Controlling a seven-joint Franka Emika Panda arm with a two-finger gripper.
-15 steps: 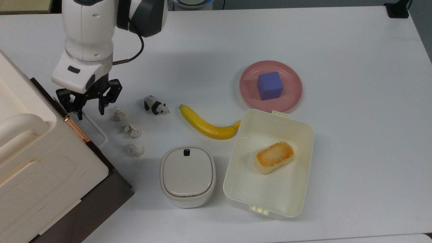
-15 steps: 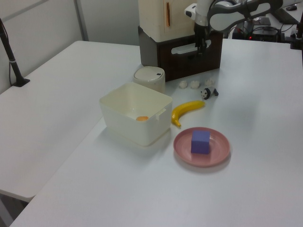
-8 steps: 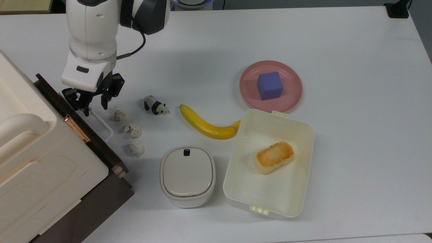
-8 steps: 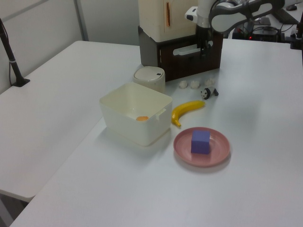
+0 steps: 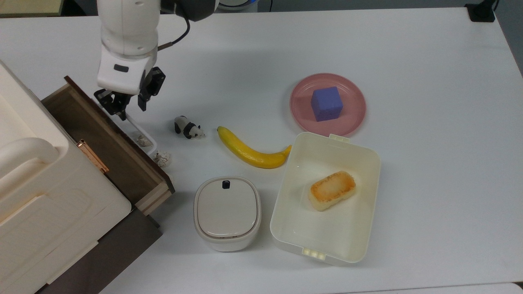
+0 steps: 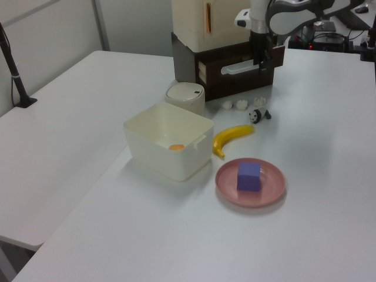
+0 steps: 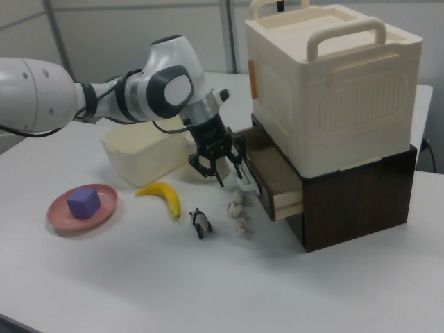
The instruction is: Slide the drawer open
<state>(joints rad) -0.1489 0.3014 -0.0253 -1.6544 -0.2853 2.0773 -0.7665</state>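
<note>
Clearly, the drawer is seen pulled partway out of the dark brown cabinet, below the large cream box that is stacked on top. Its light-wood sides and dark inner floor are exposed in the top view, and its dark front panel faces the open table. The white loop handle on that front is met by the gripper at the handle's upper end in the top view; the black fingers are set narrowly apart on either side of the bar, though whether they press on it cannot be told.

2 crumpled white lumps are seen just beside the drawer front in the top view, 1 of them lying under the handle. A small panda figure is placed near them, toward the top view's right, and a banana lies beyond it. A cream lidded container stands below the banana in the top view, just beside an open cream bin in which a piece of toasted bread is held. A blue cube is set on a pink plate above the bin.
</note>
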